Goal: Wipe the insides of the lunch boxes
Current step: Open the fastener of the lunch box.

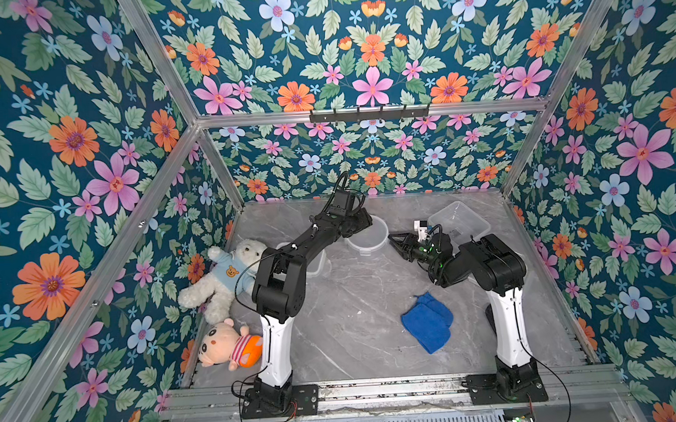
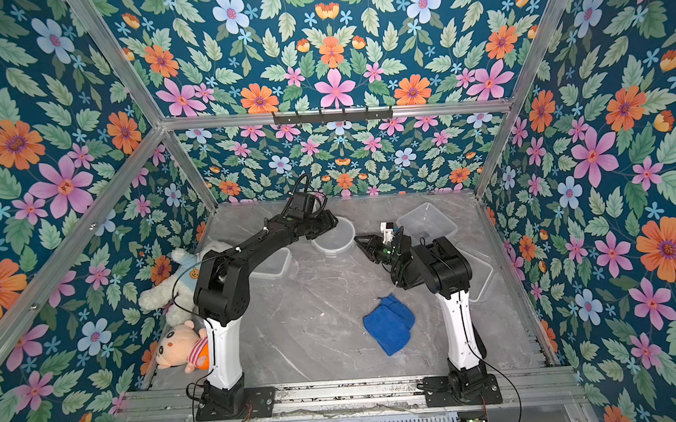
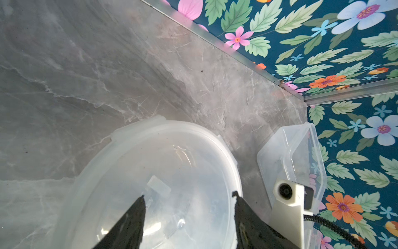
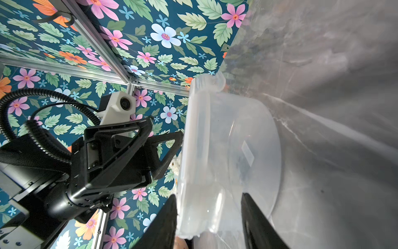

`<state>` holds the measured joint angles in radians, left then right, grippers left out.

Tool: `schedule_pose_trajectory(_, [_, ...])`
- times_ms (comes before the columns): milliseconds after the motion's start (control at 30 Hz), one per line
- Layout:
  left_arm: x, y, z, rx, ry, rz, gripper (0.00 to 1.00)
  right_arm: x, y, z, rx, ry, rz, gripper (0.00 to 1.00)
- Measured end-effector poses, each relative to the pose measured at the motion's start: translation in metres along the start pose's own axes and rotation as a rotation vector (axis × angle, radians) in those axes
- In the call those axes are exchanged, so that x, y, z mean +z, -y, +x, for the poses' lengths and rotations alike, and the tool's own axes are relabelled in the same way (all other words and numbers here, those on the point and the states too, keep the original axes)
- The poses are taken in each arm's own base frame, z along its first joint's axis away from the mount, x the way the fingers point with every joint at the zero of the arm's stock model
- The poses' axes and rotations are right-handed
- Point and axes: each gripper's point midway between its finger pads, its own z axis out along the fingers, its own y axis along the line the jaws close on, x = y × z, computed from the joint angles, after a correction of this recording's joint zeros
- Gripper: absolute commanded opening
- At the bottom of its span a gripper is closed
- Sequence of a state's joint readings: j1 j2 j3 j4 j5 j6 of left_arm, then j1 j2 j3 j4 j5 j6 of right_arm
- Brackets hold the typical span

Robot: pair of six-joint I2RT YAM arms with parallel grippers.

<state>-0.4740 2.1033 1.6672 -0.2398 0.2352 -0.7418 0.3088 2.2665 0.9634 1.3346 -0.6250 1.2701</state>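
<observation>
Round lunch box (image 1: pixel 371 238) stands upright, mouth up, on the grey marble table (image 1: pixel 354 318) toward the far middle, a small label on its base showing through in the left wrist view; being round, it has no long axis to tell; the left gripper (image 1: pixel 364 219) reaches over its far-left rim from above and the right gripper (image 1: pixel 390 238) comes at its right side, low and nearly level, so the two hem it in; in the left wrist view the left gripper (image 3: pixel 188 195) has its jaws spread, one finger over the inside of the tub and the other by the rim, gripping nothing; in the right wrist view the right gripper (image 4: pixel 209 196) has its jaws parted too, set against the outer wall, one finger up by the rim and the other lower down; whether they touch the plastic I cannot tell; large square lunch box (image 1: pixel 458 219) sits mouth up in the far right corner, just beyond the right gripper, turned cornerwise to the table's edges; smaller rectangular lunch box (image 1: pixel 318 265) lies left of the round one, mostly hidden under the left forearm (image 1: pixel 310 245), so its long axis cannot be made out; a flat clear lid (image 2: pixel 482 278) lies by the right wall, partly behind the right arm; the blue cloth (image 1: pixel 427 322), folded, lies apart on the near middle of the table, in neither gripper; a white teddy bear (image 1: pixel 228 273) in a blue top and a doll (image 1: pixel 226 345) lie along the left wall
</observation>
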Motion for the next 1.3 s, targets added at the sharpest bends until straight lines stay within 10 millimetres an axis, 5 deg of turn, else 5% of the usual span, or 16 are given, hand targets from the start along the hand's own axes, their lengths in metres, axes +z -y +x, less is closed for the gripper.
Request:
schedule_pose_trajectory(400, [0.008, 0.0, 0.0, 0.001, 0.033, 0.028, 0.67, 0.01, -0.016, 0.006, 0.002, -0.015, -0.026, 0.45])
schedule_pose_trajectory(933, [0.012, 0.005, 0.001, 0.009, 0.048, 0.05, 0.67, 0.009, -0.007, 0.01, 0.05, -0.006, 0.001, 0.0])
schedule_pose_trajectory(1067, [0.01, 0.008, -0.001, 0.011, 0.046, 0.055, 0.68, 0.006, -0.008, 0.011, 0.047, -0.005, 0.019, 0.0])
schedule_pose_trajectory(1200, [0.001, 0.014, -0.004, 0.011, 0.026, 0.037, 0.7, 0.003, -0.013, 0.008, 0.026, -0.009, 0.038, 0.33])
schedule_pose_trajectory(1300, [-0.014, 0.008, -0.007, 0.019, -0.01, -0.026, 0.71, -0.002, -0.021, -0.001, -0.004, 0.005, 0.035, 0.43])
